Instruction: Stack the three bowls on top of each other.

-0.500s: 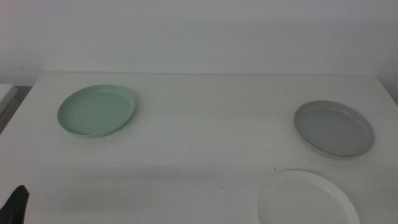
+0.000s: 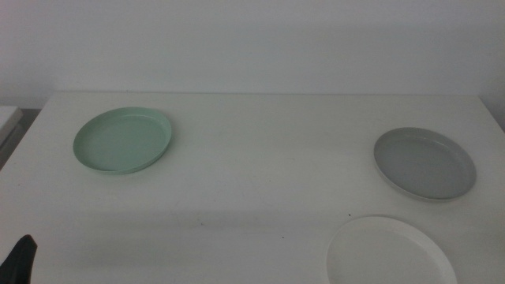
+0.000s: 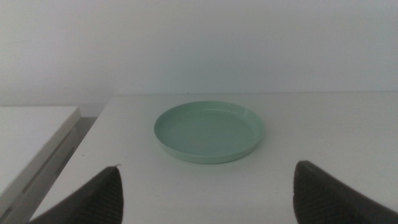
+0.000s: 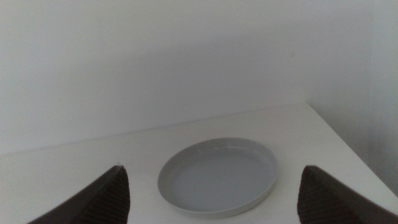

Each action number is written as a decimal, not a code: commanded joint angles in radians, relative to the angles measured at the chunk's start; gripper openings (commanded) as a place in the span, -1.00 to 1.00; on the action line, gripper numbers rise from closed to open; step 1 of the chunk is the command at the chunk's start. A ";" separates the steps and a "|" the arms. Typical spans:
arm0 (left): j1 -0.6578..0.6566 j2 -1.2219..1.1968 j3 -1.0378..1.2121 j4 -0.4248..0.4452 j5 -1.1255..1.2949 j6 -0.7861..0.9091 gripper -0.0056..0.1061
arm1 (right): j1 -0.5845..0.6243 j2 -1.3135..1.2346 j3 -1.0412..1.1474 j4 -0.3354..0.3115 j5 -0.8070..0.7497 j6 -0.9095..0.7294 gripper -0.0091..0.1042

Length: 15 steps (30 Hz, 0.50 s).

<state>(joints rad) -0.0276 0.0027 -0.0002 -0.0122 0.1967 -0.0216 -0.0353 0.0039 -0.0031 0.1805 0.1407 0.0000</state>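
- The left gripper [image 3: 208,199] is waiting well above the near left corner of the tabletop [image 2: 260,158], jaws spread wide and holding nothing, and facing the mint green bowl [image 3: 209,131]
- The right gripper [image 4: 214,199] is sitting out of the middle view, jaws equally wide and empty, looking toward the grey bowl [image 4: 217,177]
- The mint green bowl [image 2: 123,140] is lying toward the far left corner, the grey bowl [image 2: 424,163] by the right edge, and the white bowl [image 2: 390,251] at the near edge, partly cut off by the picture; all three are sitting apart, so stacking is not yet begun
- The rims are looking low and thin (little for a jaw to bite), so a pinch coming in too shallow is likely slipping off
- A jaw pressing down on one edge is risking tipping a bowl, or pushing the grey one off the right edge
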 commanded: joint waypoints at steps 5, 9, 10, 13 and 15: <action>-0.004 -0.003 0.000 -0.002 -0.015 -0.005 0.78 | -0.004 0.175 -0.156 0.002 0.098 0.000 0.80; -0.004 -0.003 0.000 -0.002 -0.015 -0.005 0.78 | -0.004 0.381 -0.413 0.008 0.348 0.000 0.80; -0.004 -0.003 0.000 -0.002 -0.015 -0.005 0.78 | -0.004 0.441 -0.487 0.006 0.463 0.000 0.80; -0.004 -0.003 0.000 -0.002 -0.015 -0.005 0.78 | -0.004 0.607 -0.666 0.006 0.712 -0.049 0.80; -0.004 -0.003 0.000 -0.002 -0.015 -0.005 0.78 | -0.004 0.686 -0.746 0.006 0.823 -0.057 0.80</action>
<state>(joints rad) -0.0276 0.0027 -0.0002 -0.0122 0.1967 -0.0216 -0.0353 0.6300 -0.6935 0.1887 0.8488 -0.0347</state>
